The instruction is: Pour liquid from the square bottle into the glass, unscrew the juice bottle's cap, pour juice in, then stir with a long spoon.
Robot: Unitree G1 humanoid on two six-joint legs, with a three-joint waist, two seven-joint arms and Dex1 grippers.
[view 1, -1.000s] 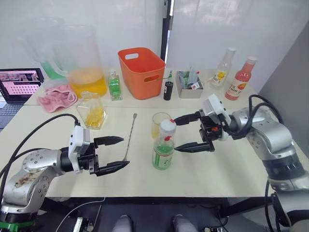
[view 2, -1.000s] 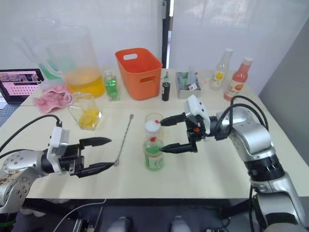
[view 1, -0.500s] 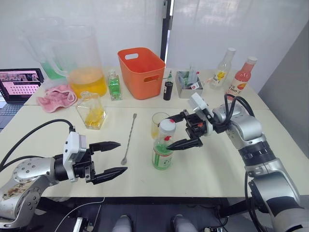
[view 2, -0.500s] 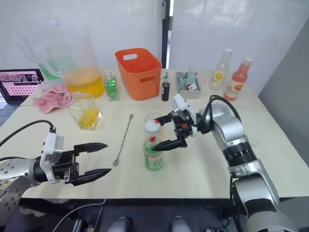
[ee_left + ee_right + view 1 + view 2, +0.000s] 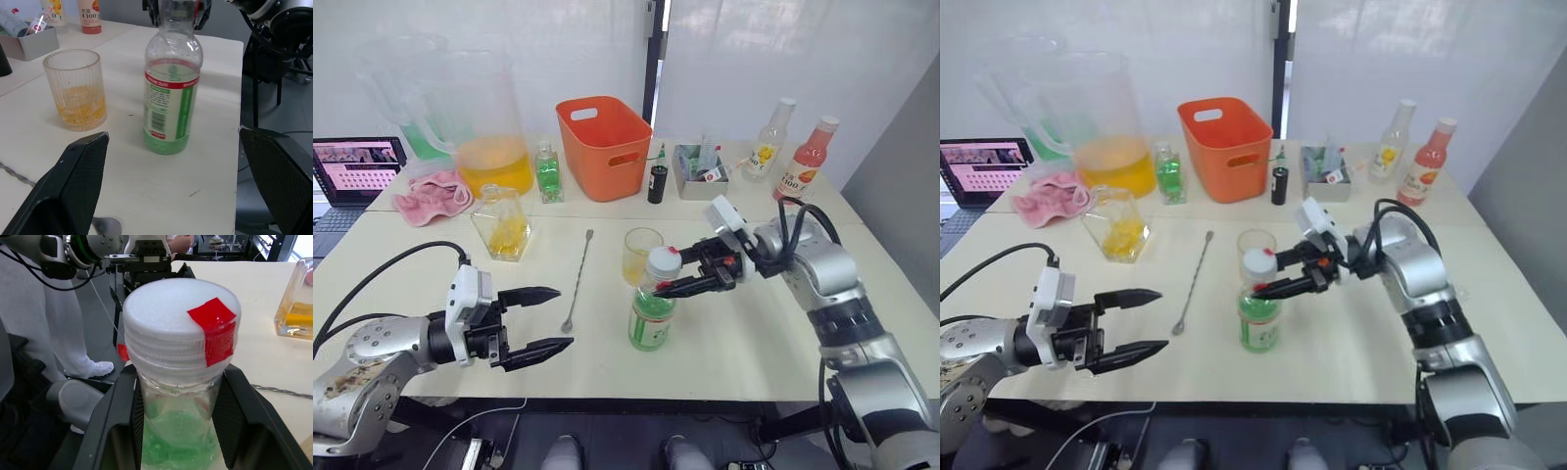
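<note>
While left fingers (image 5: 536, 321) gape, right fingers (image 5: 674, 278) pinch the green-labelled juice bottle (image 5: 652, 311), white cap (image 5: 181, 323) on.

Juice bottle (image 5: 652, 304): tall, clear, green-and-white label, upright on the table near the front edge. Neck sits between the right gripper's (image 5: 677, 275) two black fingers, just under the cap (image 5: 663, 262). Cap white, ribbed, red mark across top and side.

Glass (image 5: 640, 255): ribbed clear tumbler, upright, just behind the bottle; shallow yellow-orange liquid (image 5: 82, 104) at bottom.

Spoon (image 5: 578, 279): long, thin, silvery, flat on the table left of glass, bowl toward the front.

Square bottle (image 5: 502, 224): squat, faceted, clear, upright, farther left; yellow-orange contents low inside.
</note>
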